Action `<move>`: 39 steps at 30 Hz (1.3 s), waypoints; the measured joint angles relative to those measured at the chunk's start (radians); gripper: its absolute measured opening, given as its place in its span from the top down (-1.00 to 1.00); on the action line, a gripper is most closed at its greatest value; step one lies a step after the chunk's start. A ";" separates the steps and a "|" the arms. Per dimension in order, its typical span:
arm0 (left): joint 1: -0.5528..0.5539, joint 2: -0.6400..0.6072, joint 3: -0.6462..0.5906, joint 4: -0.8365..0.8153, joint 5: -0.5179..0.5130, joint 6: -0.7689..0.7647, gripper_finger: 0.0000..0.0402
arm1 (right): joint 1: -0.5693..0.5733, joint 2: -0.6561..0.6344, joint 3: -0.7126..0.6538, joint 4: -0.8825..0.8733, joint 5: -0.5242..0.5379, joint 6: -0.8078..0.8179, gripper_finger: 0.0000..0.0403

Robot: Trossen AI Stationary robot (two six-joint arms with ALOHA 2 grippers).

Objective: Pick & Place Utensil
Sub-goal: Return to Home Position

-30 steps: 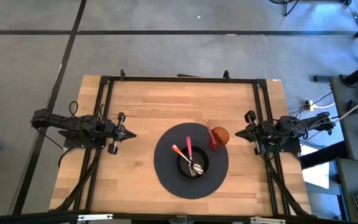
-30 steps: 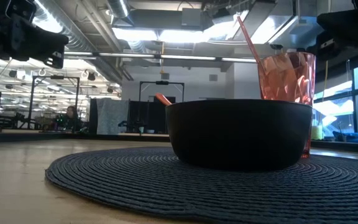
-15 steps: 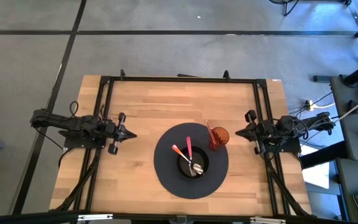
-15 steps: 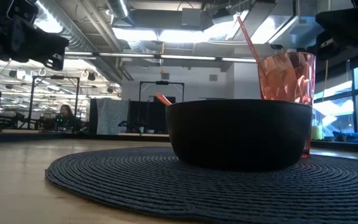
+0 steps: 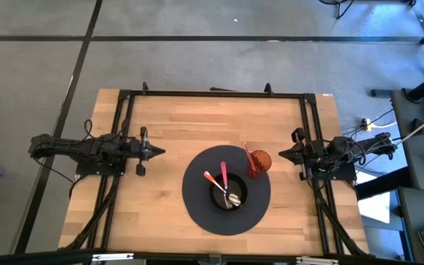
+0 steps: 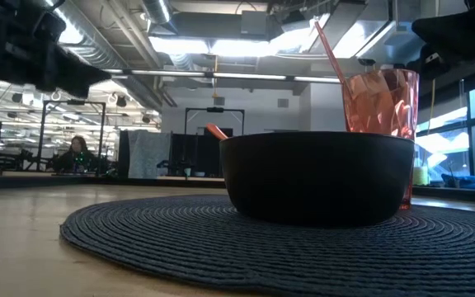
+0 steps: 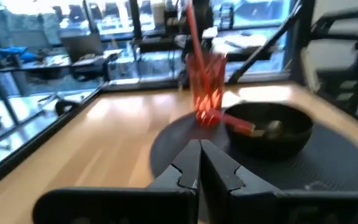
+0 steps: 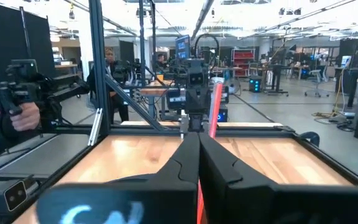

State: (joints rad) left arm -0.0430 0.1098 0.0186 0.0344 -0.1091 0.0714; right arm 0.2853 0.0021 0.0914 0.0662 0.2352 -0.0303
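Wooden table (image 5: pixel 197 118) holds 1 round black mat (image 5: pixel 197 210). The left gripper (image 5: pixel 159 152) hangs over the table's left side, well apart from the mat, its 2 fingers pressed together. The right gripper (image 5: pixel 281 154) hangs over the right side, near the glass (image 5: pixel 262 160), fingers pressed together too. The bowl (image 5: pixel 244 193) sits on the mat. The glass stands just beside it with the straw (image 5: pixel 248 156) inside. The fork (image 5: pixel 224 175) and spoon (image 5: pixel 213 181) lie in the bowl.
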 joint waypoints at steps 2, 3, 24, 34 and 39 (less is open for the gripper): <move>0.026 -0.011 0.032 -0.009 0.048 -0.015 0.99 | 0.000 -0.001 0.001 0.001 0.000 0.000 0.99; 0.030 -0.019 0.050 -0.023 0.058 -0.018 0.99 | 0.000 -0.001 0.006 -0.006 -0.004 0.001 0.99; -0.019 -0.109 0.041 -0.116 0.041 -0.024 0.99 | 0.000 0.000 -0.003 0.008 -0.081 0.001 1.00; -0.019 -0.110 0.037 -0.130 0.015 -0.111 0.99 | 0.000 0.001 -0.079 0.129 -0.061 -0.069 0.96; -0.019 -0.110 0.037 -0.138 0.019 -0.112 0.97 | 0.000 0.002 -0.074 0.122 -0.061 -0.072 0.95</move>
State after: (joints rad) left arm -0.0619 0.0002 0.0551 -0.1035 -0.0898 -0.0402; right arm 0.2852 0.0036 0.0174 0.1883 0.1738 -0.1028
